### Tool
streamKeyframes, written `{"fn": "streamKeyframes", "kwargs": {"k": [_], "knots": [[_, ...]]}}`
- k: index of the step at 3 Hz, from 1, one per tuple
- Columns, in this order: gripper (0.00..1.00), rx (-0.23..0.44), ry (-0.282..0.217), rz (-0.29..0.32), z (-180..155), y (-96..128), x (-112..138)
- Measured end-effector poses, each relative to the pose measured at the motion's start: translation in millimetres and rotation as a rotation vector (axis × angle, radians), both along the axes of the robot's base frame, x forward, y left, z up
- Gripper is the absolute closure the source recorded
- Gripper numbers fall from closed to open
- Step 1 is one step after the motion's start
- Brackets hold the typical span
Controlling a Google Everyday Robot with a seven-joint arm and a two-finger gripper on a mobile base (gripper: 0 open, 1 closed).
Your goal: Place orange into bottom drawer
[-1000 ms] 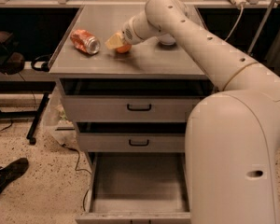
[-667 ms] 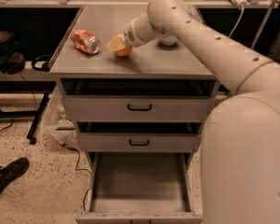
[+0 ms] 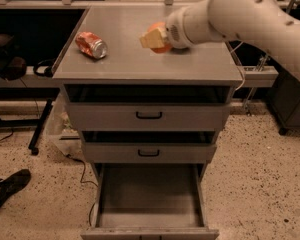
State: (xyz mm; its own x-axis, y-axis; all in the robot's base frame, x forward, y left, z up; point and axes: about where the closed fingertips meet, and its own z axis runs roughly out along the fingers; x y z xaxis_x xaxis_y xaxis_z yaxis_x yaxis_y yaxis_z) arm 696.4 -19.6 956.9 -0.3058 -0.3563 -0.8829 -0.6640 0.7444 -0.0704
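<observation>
You're looking at a lab or workshop, not a home: a grey metal drawer cabinet (image 3: 130, 56) stands on speckled flooring (image 3: 260, 174), with a loose cable (image 3: 84, 171) at its left foot and dark benches (image 3: 20, 76) beside it. The gripper (image 3: 152, 38) hangs over the cabinet's top.

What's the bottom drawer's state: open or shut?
Open: the bottom drawer is pulled out, floor showing. The gripper holds the orange above the cabinet top.

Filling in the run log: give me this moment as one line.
tool holding orange above cabinet top | soda can lying on same top | bottom drawer open | orange not yet in drawer
</observation>
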Motion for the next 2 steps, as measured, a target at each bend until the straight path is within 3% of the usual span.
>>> {"fn": "streamKeyframes", "kwargs": {"k": [1, 2], "knots": [[1.0, 0.021, 0.053, 0.078, -19, -5, -62], [1.0, 0.004, 0.168, 0.244, -75, 17, -103]]}}
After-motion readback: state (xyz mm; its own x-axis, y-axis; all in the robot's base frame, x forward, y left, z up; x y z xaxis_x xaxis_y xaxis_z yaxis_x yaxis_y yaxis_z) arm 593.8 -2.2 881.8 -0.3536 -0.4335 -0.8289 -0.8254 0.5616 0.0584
